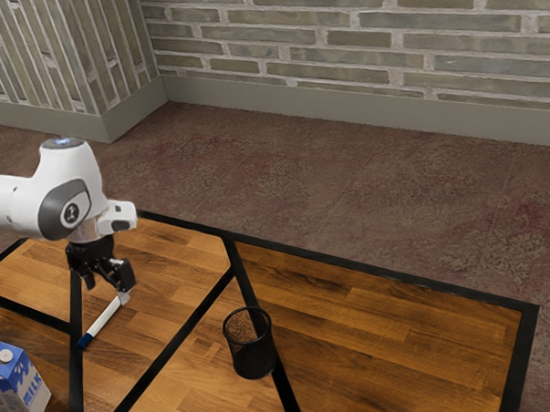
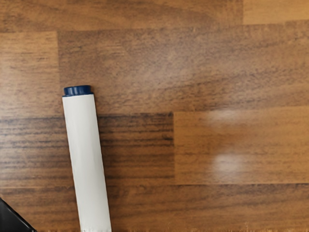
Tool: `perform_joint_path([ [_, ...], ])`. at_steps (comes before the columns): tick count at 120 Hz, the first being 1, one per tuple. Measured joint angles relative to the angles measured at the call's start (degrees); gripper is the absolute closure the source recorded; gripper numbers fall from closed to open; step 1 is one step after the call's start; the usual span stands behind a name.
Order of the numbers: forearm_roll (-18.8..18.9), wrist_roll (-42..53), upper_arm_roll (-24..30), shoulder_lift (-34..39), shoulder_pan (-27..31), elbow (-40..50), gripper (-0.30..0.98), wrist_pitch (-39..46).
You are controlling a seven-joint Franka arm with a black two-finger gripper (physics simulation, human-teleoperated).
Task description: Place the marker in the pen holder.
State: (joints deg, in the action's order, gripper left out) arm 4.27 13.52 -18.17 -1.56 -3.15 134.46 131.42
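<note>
Lying on the table, the marker sits lower left of centre in the exterior view, just below the tool, whose fingers stand apart. Its long axis slants from lower left up toward one fingertip; the closing should probably cross that line. It is a white barrel with a dark blue cap and a short blue end plug.

Soft, fairly even light across my exterior view, carpet dim and muted mid-frame, table warmer toward the bottom, two pale glare patches right of centre in my wrist view, fainter sheen above them, light's direction unclear to me
</note>
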Motion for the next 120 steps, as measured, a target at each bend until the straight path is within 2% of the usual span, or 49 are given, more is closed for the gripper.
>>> perform_joint_path([
  [28,0.18,2.47,-1.31,-2.72,0.00,3.01,0.00,4.73],
  [51,-0.25,3.90,-2.84,-8.42,-0.20,-3.60,0.00,3.89],
  [84,-1.43,5.21,-3.10,-13.52,-0.03,-7.33,0.01,2.84],
  [92,-1.77,5.45,-3.10,-13.76,-0.07,-7.41,0.05,2.85],
  [120,-2.48,6.14,-2.96,-13.86,-0.11,-7.45,0.36,3.03],
])
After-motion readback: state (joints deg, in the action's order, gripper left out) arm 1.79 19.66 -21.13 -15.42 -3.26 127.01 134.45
